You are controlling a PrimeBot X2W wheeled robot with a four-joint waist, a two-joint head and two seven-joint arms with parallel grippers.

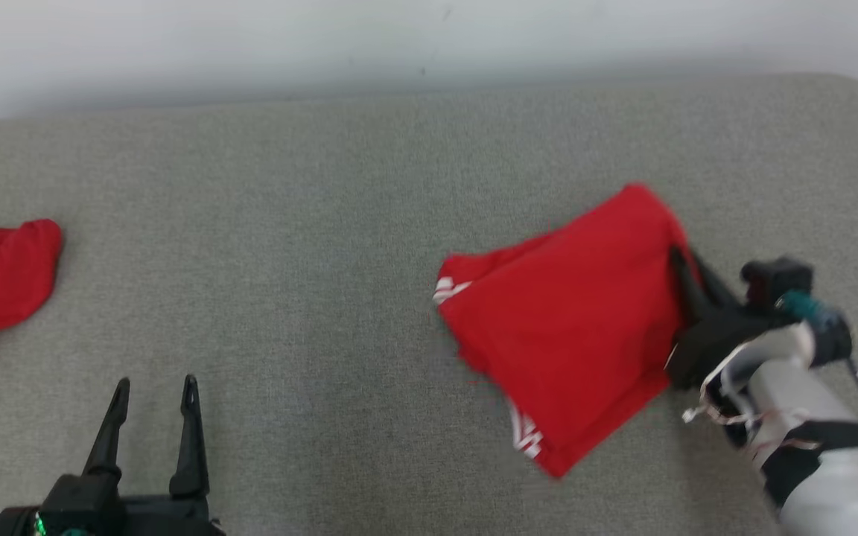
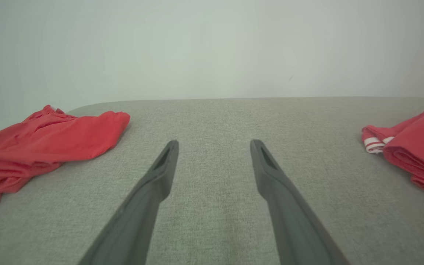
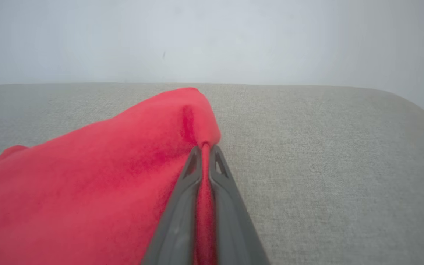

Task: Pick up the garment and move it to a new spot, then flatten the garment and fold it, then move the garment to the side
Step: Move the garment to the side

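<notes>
At right of desk (image 1: 325, 223), folded garment (image 1: 570, 320) edge clamped by right gripper (image 3: 205, 149); left gripper (image 1: 156, 382) released, idle. Final step judged in hand: garment to be lifted, carried aside.

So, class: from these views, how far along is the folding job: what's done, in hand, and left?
Done: the garment looks folded in layers on the grey surface. In hand: the right gripper is shut on its edge, lifting a corner. To do: carrying it aside. The left gripper hangs open, apart from it.
</notes>
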